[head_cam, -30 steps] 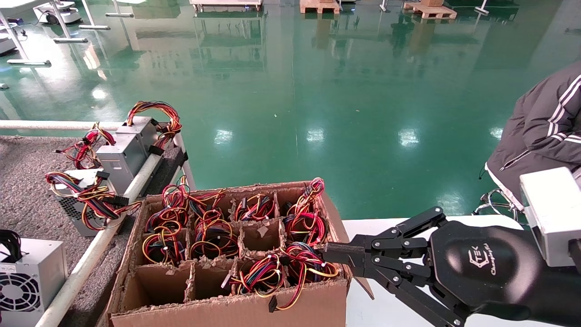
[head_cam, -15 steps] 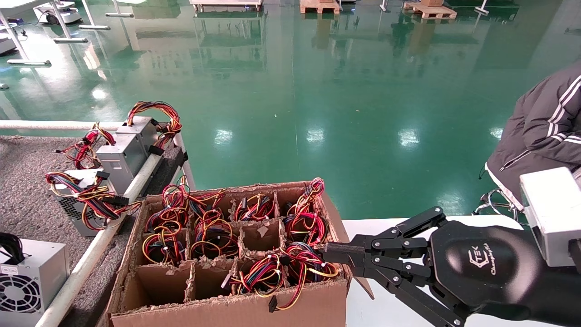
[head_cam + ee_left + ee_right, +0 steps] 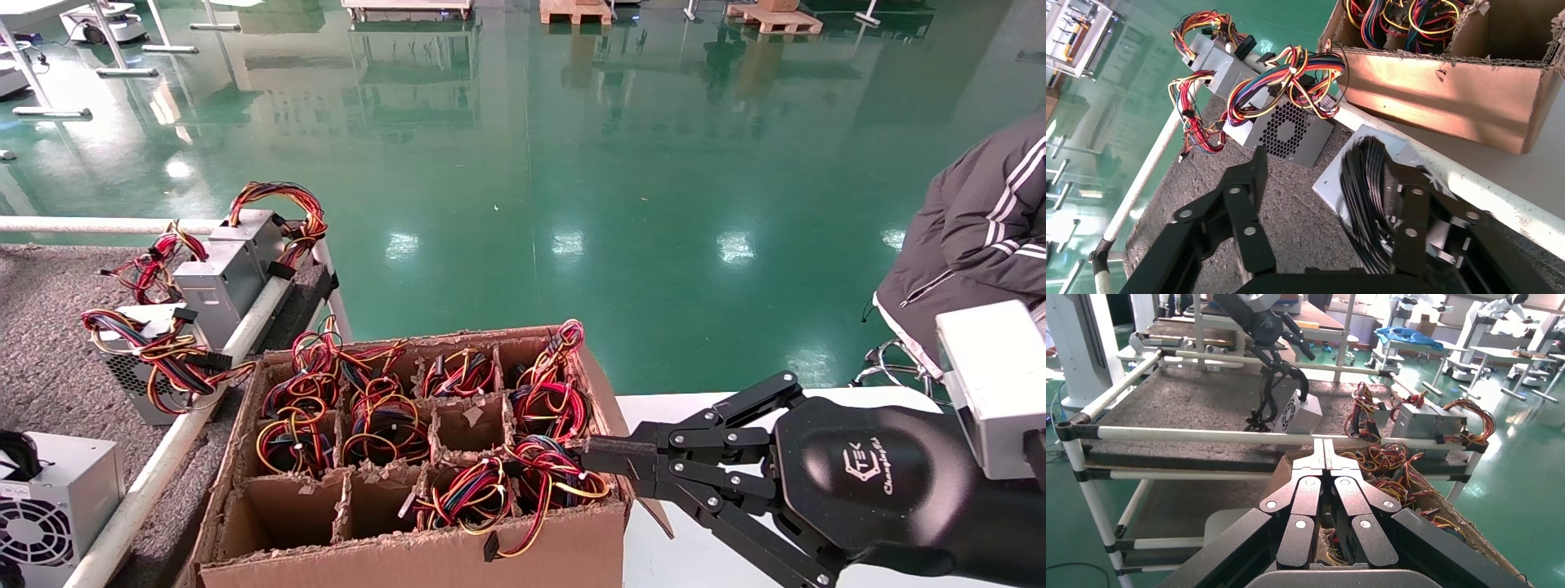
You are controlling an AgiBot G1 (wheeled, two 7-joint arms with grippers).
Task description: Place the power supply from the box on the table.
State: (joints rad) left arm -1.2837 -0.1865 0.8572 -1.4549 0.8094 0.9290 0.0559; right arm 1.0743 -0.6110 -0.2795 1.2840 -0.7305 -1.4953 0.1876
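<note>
Green factory floor lies beyond my table [image 3: 49,359], a grey carpeted top with a white rail. I count four power supplies [image 3: 61,498] on it, one with its black cable bundle [image 3: 1364,196] between the spread fingers of my left tool [image 3: 1324,196]. The other three wired units [image 3: 216,278] sit nearby. My right tool [image 3: 601,457], pressed together, hovers at the box [image 3: 425,555], three of whose cells are empty.

Table [image 3: 49,286]: dark grey carpet-like top, white tube rail along its edge. On it: power supply [image 3: 53,498] with fan grille near the front corner; three grey units with coloured wires [image 3: 221,278] farther back, beside the rail.
</note>
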